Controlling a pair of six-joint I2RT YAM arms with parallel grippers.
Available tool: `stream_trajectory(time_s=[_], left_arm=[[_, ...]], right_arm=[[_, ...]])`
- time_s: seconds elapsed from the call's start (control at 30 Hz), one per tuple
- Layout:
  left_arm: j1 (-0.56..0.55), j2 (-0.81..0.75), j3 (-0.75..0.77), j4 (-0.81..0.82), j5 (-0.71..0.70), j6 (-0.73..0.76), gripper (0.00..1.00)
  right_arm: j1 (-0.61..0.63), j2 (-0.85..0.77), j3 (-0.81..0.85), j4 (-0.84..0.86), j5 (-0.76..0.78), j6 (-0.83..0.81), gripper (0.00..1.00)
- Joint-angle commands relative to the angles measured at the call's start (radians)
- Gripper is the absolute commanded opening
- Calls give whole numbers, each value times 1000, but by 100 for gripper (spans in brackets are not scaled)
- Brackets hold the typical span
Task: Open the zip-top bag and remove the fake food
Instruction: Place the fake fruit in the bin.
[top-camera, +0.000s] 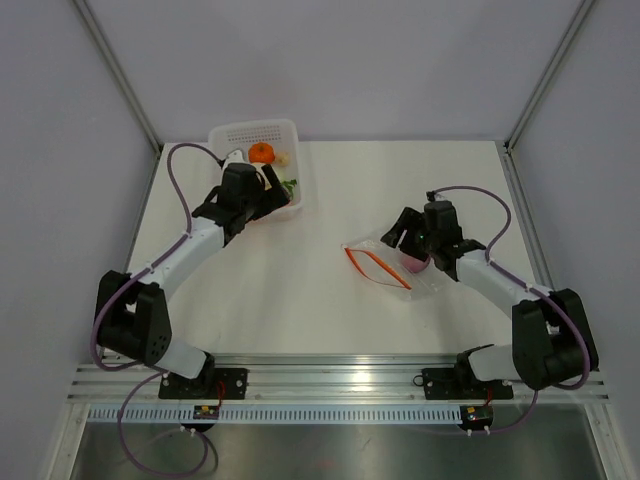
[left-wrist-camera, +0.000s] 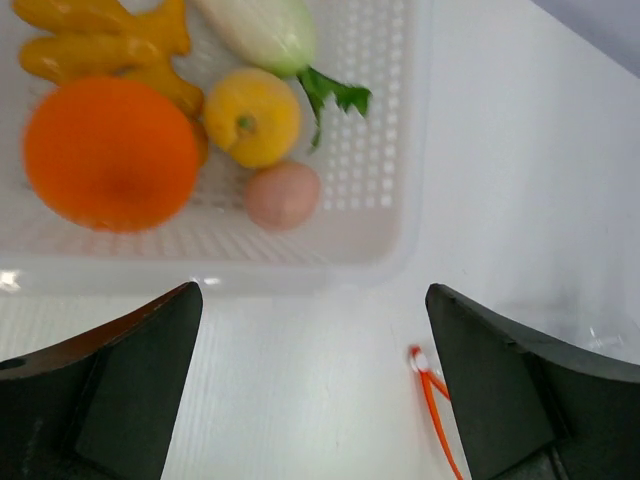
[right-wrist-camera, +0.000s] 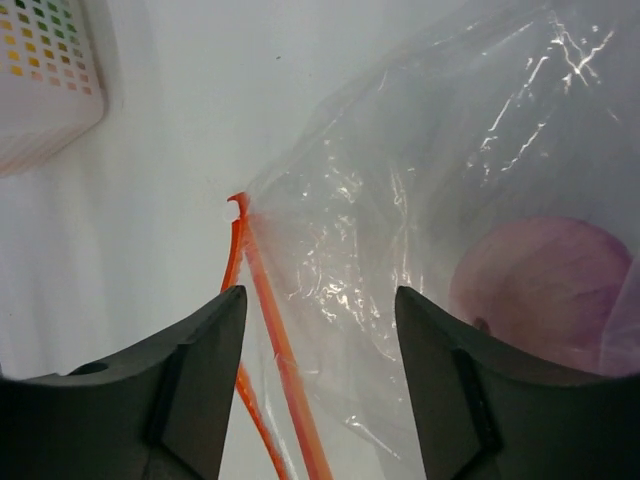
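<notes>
While the right gripper (right-wrist-camera: 318, 300) stands open, the zip-top bag (right-wrist-camera: 420, 180) lies just beneath it.

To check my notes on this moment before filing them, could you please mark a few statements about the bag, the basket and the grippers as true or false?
1. The purple onion-like piece lies in the white basket. False: it sits inside the zip-top bag.
2. The left gripper is open and holds nothing. True.
3. The orange ball lies in the white basket. True.
4. The zip-top bag lies inside the white basket. False: it lies on the table, apart from the basket, by the right gripper.
5. The right gripper is pinched shut. False: its jaws stand apart.
</notes>
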Motion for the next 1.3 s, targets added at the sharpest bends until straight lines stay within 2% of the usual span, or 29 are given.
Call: stream_trajectory(time_s=[0.0, 0.13, 0.23, 0.4, 0.5, 0.53, 0.8, 0.97, 1.0, 1.07, 1.2, 1.27], left_arm=[[-49, -111, -75, 54, 123, -34, 97], [-95, -200, -166, 90, 188, -33, 97], [-115, -257, -244, 134, 217, -40, 97], [-125, -305, -324, 185, 237, -40, 97], [-125, -323, -342, 183, 246, -28, 97], [-125, -326, -342, 182, 248, -23, 97], [-123, -371, -356, 170, 260, -17, 97], [-122, -397, -359, 167, 261, -16, 97], [-122, -403, -361, 165, 260, -16, 97], [-122, -421, -365, 163, 254, -13, 97], [-120, -447, -368, 154, 246, -8, 98], [-119, -458, -367, 147, 240, -3, 98]], right_arm=[[63, -110, 25, -72, 68, -76, 71], [168, -185, 88, -188, 108, -233, 74], [231, -179, 129, -251, 130, -297, 75], [338, -123, 198, -334, 304, -366, 75], [446, -16, 261, -437, 439, -418, 74], [464, 8, 280, -457, 514, -426, 73], [534, 150, 364, -540, 696, -429, 71], [585, 255, 442, -609, 906, -379, 69], [591, 293, 453, -630, 930, -368, 67], [599, 331, 490, -652, 964, -354, 53], [620, 408, 540, -701, 999, -324, 38], [625, 421, 563, -704, 1007, -322, 25]])
